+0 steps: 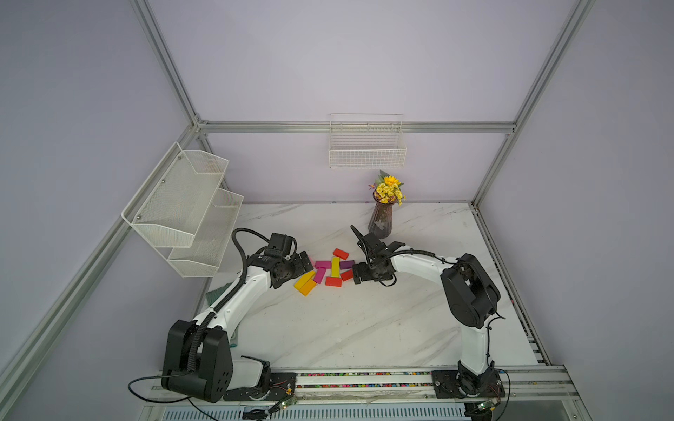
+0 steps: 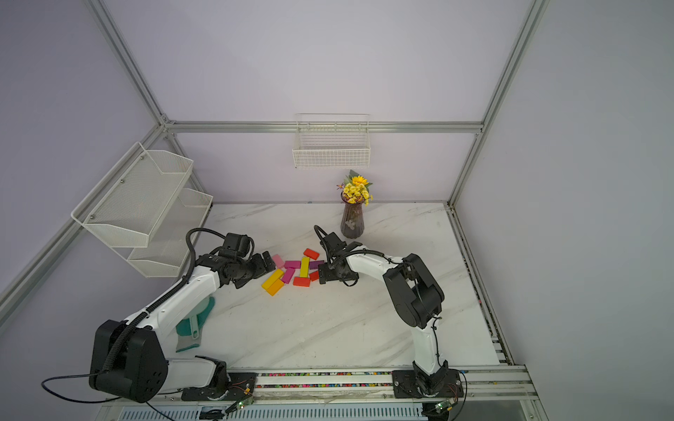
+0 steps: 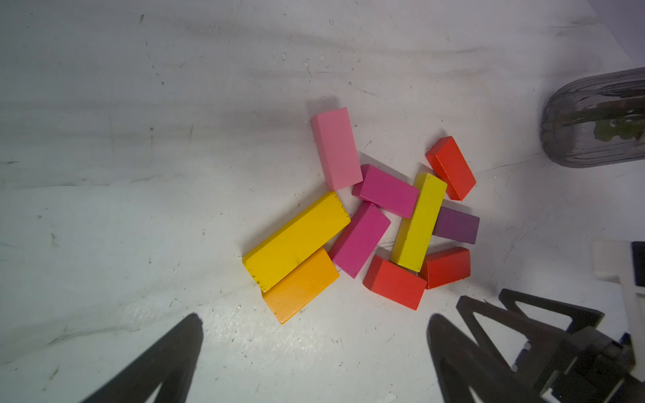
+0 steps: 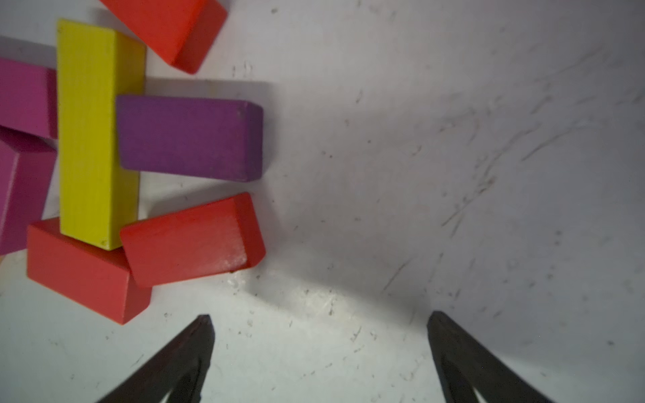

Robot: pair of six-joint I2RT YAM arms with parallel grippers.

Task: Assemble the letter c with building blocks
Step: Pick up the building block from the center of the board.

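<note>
The left gripper (image 3: 316, 317) and right gripper (image 4: 320, 314) hang wide open and empty above the counter (image 3: 139, 174), the building blocks (image 3: 359, 240) lying in a loose heap between them, just ahead of the left one.

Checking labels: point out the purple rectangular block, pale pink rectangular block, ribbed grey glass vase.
purple rectangular block (image 4: 188, 137), right wrist view, top face centre.
pale pink rectangular block (image 3: 336, 148), left wrist view, top face centre.
ribbed grey glass vase (image 1: 380, 219), a top view, body.

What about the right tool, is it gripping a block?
No: in the right wrist view the right tool is open and empty, and the nearest red block lies clear of it.
</note>
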